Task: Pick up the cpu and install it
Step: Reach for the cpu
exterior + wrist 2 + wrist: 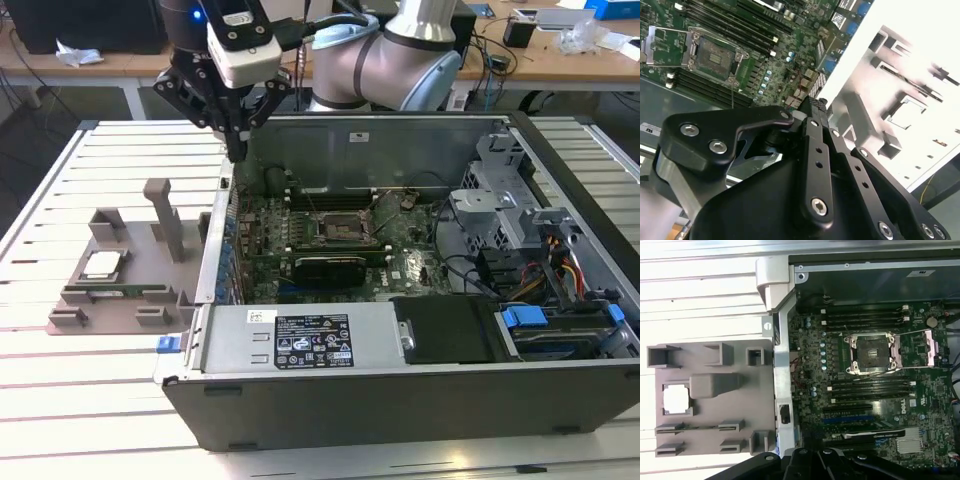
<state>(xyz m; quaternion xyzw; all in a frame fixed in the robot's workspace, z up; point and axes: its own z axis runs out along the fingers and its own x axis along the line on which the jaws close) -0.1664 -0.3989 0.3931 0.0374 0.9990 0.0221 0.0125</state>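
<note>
**Item:** small flat square cpu (pixel 103 264) with a silvery-white top.
**Location:** outside the open dark metal computer case (pixel 400 400), seated in a recess of the grey plastic fixture plate (pixel 140 272) just beside the case's side wall.
**Black two-finger gripper** (pixel 237 150): above that wall, fingers drawn together, nothing held.
**Bearing:** the cpu lies away from the case, toward the exterior view's left of the gripper, lower and well apart. Being square, it has no long axis.

A white sticker (pixel 262 317) and a dark label (pixel 312 343) with tiny signs sit on the grey metal box (pixel 222 345) in the exterior view. Their print is too small to read. In the first wrist view, white letters (pixel 900 407) stand sideways on the green board (pixel 940 390).
</note>
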